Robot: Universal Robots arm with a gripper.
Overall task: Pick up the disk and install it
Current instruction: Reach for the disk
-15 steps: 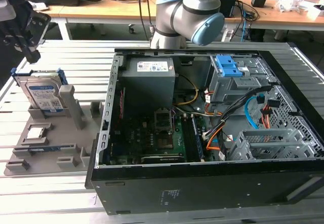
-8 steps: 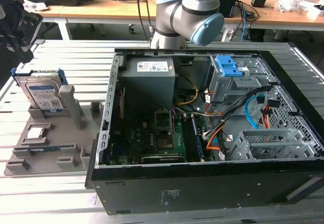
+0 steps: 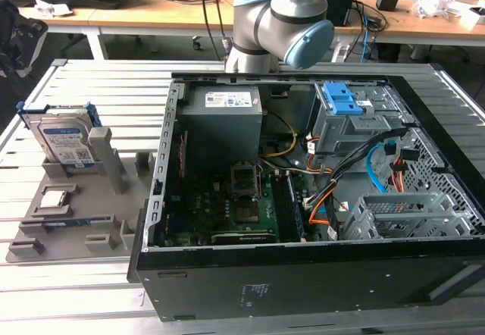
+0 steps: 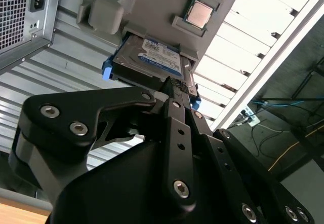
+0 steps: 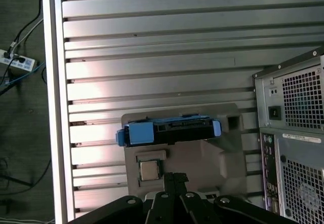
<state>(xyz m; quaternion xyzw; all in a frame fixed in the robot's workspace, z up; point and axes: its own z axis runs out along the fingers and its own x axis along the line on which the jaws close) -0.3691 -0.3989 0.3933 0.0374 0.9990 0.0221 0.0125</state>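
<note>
Starting with the exterior view, the disk (image 3: 64,142) is standing on edge in a slot of the grey fixture tray (image 3: 91,202) at the exterior view's left. Its white-and-blue label is facing the camera and its blue rails are framing it. A small square chip (image 3: 57,197) is lying in a pocket of the same tray, near the disk. The open computer case (image 3: 303,274) is lying on its side on the slatted table (image 3: 91,85), just beside the tray. The robot arm (image 3: 280,24) is rising behind the case, and a blue latch (image 3: 341,100) is sitting atop the grey drive bay inside.

Over to the second wrist view. The gripper (image 4: 174,82) is reaching out over the tray (image 4: 152,1) and pointing at the disk (image 4: 152,57), which is sitting in its slot with the label showing. The chip (image 4: 198,13) is lying beyond the disk, and the case's rear panel (image 4: 25,11) is showing off to one side.

Now the first wrist view. The gripper (image 5: 175,176) is hanging well above the tray (image 5: 223,153), its fingertips pressed together and gripping nothing. The disk (image 5: 169,132) is showing edge-on, apart from the gripper and untouched. The chip (image 5: 148,171) is sitting just beside it, with the case (image 5: 293,133) alongside on the table (image 5: 152,57).
</note>
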